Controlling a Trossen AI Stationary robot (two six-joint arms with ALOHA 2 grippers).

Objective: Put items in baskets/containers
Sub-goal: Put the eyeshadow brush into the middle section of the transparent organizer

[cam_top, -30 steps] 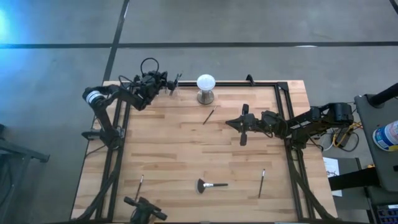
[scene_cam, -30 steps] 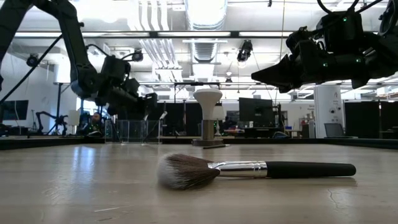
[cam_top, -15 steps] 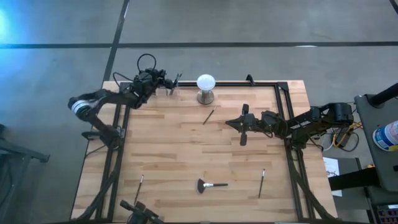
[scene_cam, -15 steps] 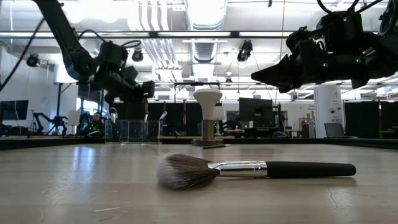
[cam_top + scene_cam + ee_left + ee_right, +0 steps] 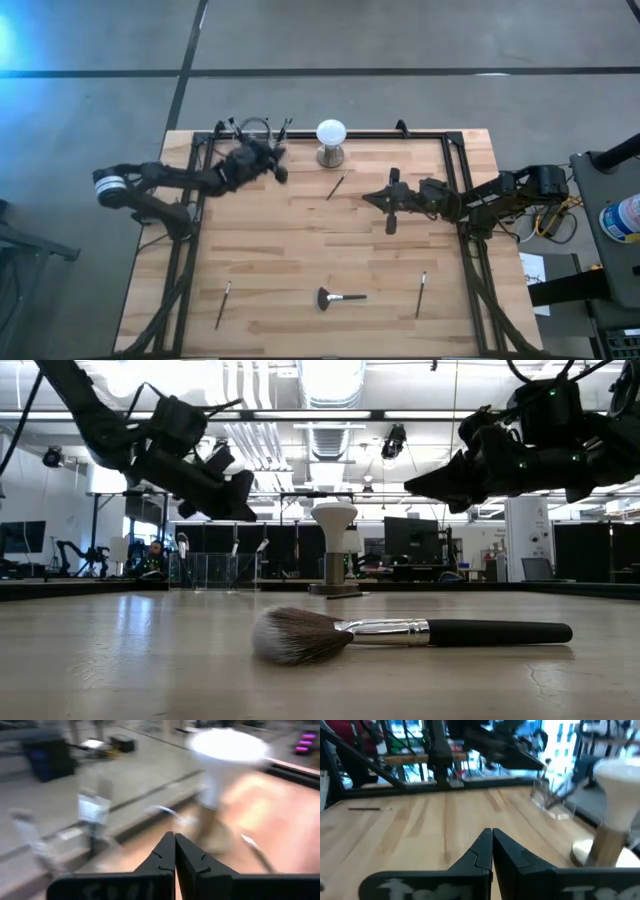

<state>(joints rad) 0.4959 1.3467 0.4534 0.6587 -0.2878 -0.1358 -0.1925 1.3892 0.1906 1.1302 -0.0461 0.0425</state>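
While both arms hang over the wooden table [image 5: 300, 250], I take the white globe [image 5: 331, 132] on its metal stand at the far edge as my landmark. My left gripper [image 5: 280, 174] hovers above the boards just to the left of the globe and a little nearer to me; in its wrist view the two fingers [image 5: 165, 855] are pressed together tip to tip, with nothing between them. My right gripper [image 5: 372, 198] waits to the right of the globe and nearer the table's middle, and its fingers [image 5: 482, 847] are likewise closed flat against each other, holding nothing and touching nothing.

Left of the globe, along the same far edge, I see the clear cups [image 5: 215, 571], with brush handles standing in them. A fan-headed brush [image 5: 410, 633] lies flat well in front of the globe, near the front edge. One slim brush [image 5: 336, 186] lies just in front of the globe; two more slim brushes [image 5: 421, 294] lie flanking the fan brush, one far to each side.
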